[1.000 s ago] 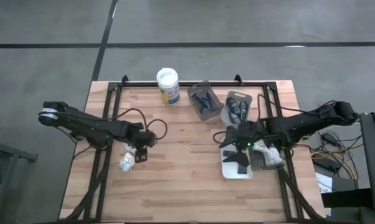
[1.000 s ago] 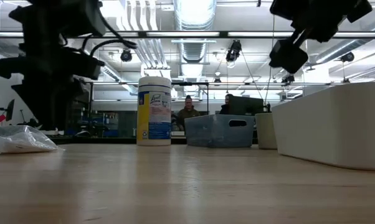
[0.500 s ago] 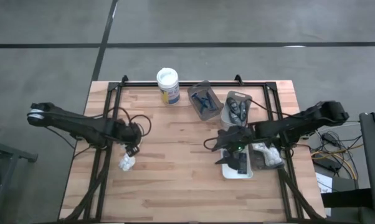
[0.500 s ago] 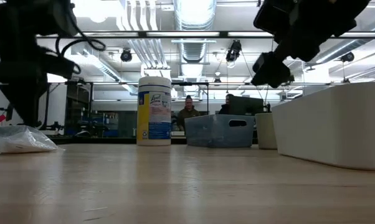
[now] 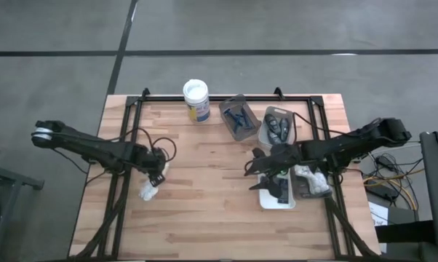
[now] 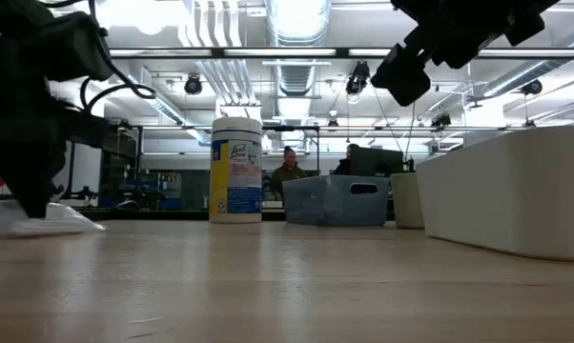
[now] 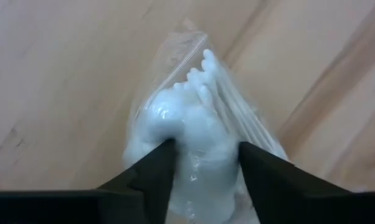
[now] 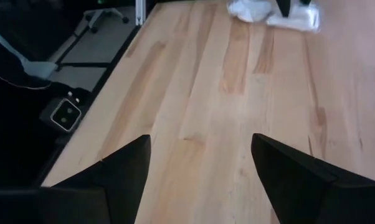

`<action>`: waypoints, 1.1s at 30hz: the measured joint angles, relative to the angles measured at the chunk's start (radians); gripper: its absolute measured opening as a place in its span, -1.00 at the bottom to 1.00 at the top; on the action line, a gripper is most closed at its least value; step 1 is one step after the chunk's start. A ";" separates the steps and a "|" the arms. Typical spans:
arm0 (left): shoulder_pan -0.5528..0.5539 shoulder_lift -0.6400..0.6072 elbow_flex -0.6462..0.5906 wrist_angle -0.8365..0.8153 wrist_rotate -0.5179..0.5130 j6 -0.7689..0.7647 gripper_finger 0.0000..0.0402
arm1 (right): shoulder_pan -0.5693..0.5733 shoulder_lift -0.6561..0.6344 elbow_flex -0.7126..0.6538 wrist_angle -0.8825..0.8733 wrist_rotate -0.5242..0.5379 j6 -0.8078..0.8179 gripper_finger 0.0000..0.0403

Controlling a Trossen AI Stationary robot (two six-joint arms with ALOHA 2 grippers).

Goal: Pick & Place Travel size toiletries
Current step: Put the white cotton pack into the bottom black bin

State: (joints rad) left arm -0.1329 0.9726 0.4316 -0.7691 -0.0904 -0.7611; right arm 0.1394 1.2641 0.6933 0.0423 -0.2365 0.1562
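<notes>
While the left arm reaches low across the table (image 5: 204, 218) from its left edge, the left gripper (image 7: 203, 158) points down at a white packet (image 7: 197, 149) lying well to the tub's (image 5: 196, 100) near-left; its fingers (image 7: 151, 171) straddle the packet and touch its sides, though whether they grip it cannot be told. The wrist view shows the packet as a clear bag of white sticks and lumps, flat on the wood.

The right arm stretches in from the table's right edge, its right gripper (image 5: 257, 169) raised off the surface to the tub's near-right, just beside the white tray (image 5: 266, 199). Its fingers (image 8: 122, 168) are spread apart with nothing between them, only bare wood beyond.

One tub stands at the table's far edge. To the right of the tub sit two grey trays: one (image 5: 235, 116) holds blue razors (image 5: 239, 118), whose count I cannot tell, and the next (image 5: 276, 125) holds dark bottles (image 5: 278, 126), also uncounted. Nearer than these, a black tube (image 5: 281, 191) lies in the white tray, and a second white packet (image 5: 312, 180) lies to that tray's right.
</notes>
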 joint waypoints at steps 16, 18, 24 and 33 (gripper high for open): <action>0.000 -0.001 0.060 0.319 -0.013 0.175 -0.96 | 0.000 0.001 0.000 0.098 0.001 0.009 0.17; 0.000 -0.001 0.060 0.422 -0.016 0.218 -0.94 | 0.000 0.001 0.000 0.140 0.001 0.009 0.16; 0.000 -0.001 0.060 0.672 -0.017 0.340 -0.97 | 0.000 0.001 0.000 0.229 0.002 0.009 0.13; 0.000 0.043 0.059 0.993 -0.016 0.486 -0.95 | 0.000 0.001 0.000 0.337 0.032 -0.027 0.21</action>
State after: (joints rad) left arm -0.1329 1.0159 0.4904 0.2238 -0.1066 -0.2756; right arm 0.1398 1.2652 0.6933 0.3796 -0.2040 0.1291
